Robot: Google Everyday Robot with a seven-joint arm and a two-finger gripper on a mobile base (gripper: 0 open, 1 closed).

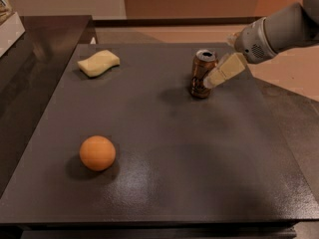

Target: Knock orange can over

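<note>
The orange can [201, 71], copper-orange with dark label marks and a silver top rim, stands near the far right of the dark table [164, 183], upright. My gripper [209, 80] reaches in from the right on a grey-white arm [279, 31]. Its cream-coloured fingertip end is in front of the can's right side at about mid-height.
A round orange ball [97, 153] lies at the front left of the table. A pale yellow sponge [98, 63] lies at the far left. A darker counter [35, 49] adjoins the table on the left. The floor beyond the right edge is tan.
</note>
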